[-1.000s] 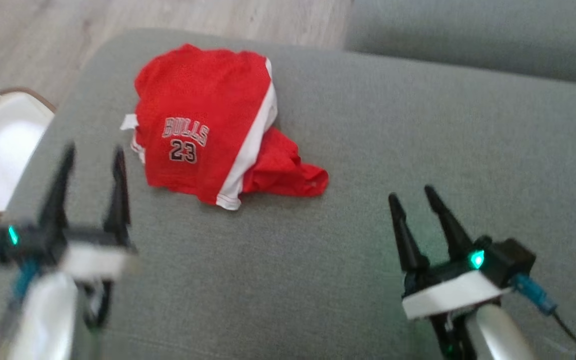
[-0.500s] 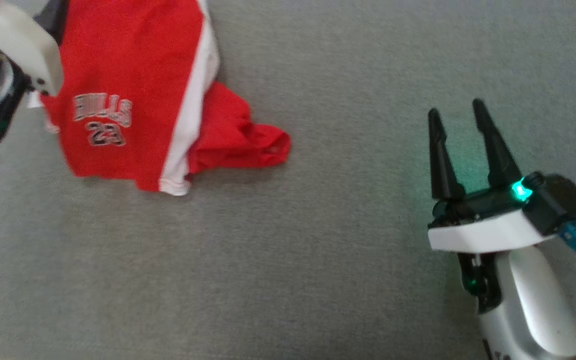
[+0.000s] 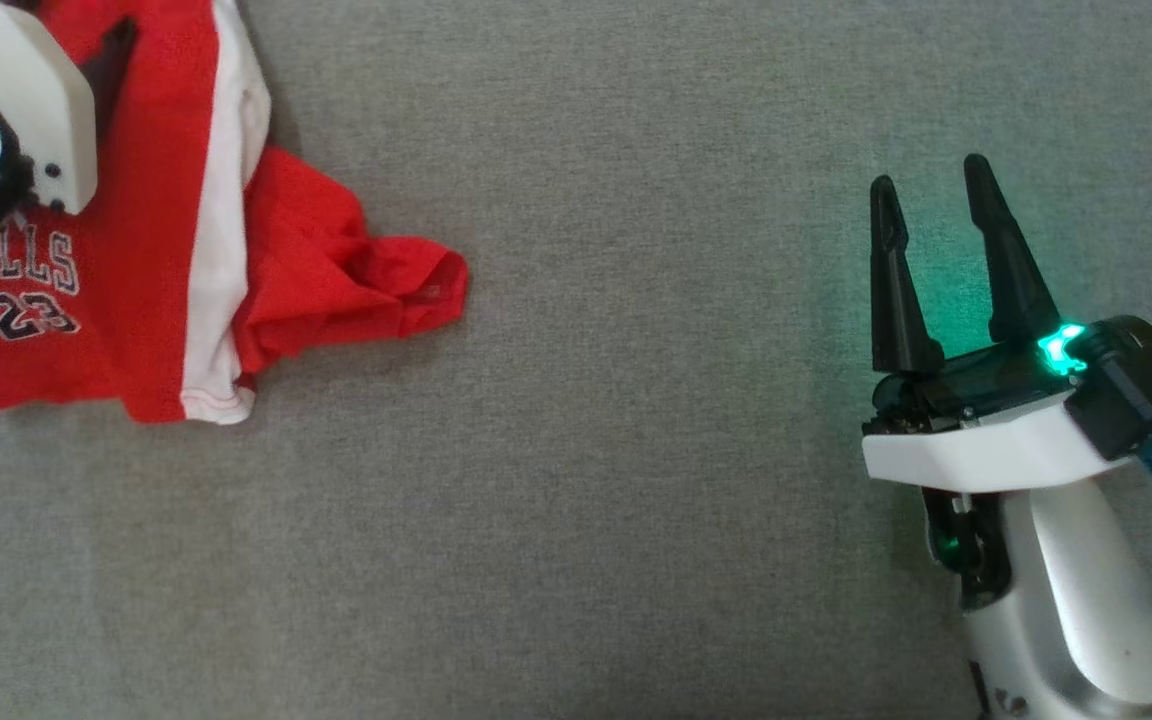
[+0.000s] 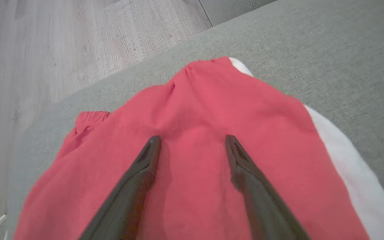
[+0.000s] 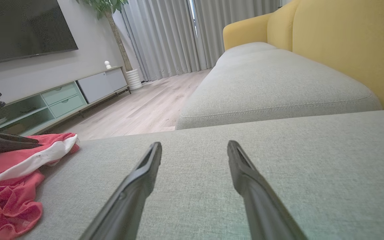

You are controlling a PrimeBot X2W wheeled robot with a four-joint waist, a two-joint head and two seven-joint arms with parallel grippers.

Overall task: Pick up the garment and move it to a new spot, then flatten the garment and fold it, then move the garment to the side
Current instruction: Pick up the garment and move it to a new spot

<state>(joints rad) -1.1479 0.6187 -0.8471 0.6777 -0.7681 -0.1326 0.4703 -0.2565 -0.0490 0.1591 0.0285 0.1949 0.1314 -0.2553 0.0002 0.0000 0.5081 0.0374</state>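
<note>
Reaching for the crumpled garment (image 3: 146,270) at the far left of the grey cushion (image 3: 586,480); this looks like the first pick-up step.

Left gripper (image 4: 192,141) angles down over the red cloth, fingers spread wide with nothing between them; whether the tips touch the fabric I cannot tell. The next move likely calls for pressing in and pinching a fold before any lift. Right gripper (image 3: 931,190), well apart at the right, hovers over bare cushion, fingers parted and empty, pointing to the far side.
</note>
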